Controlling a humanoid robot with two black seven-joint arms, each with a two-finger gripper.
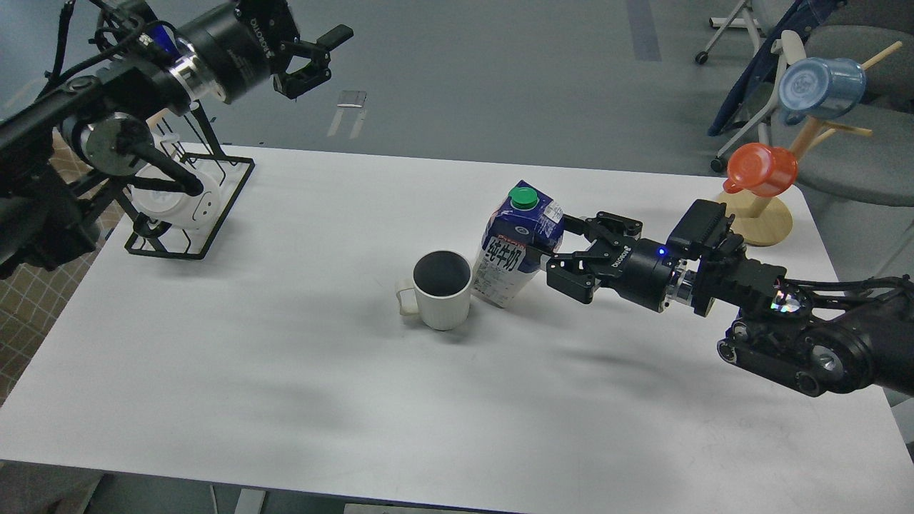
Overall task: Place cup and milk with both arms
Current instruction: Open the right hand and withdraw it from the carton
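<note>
The white ribbed cup (443,289), dark inside, stands mid-table with its handle to the left. The blue and white milk (513,251), green cap on top, stands just right of it, touching or nearly touching the cup and leaning slightly. My right gripper (568,246) is open at the carton's right side, with one finger above and one below, spread and not clamping it. My left gripper (318,61) is open and empty, held high above the table's far left corner, far from both things.
A black wire rack (235,187) holding a white round object stands at the table's far left. A wooden mug tree (760,221) at the far right carries an orange cup (762,169) and a blue cup (821,87). Chairs stand beyond the table.
</note>
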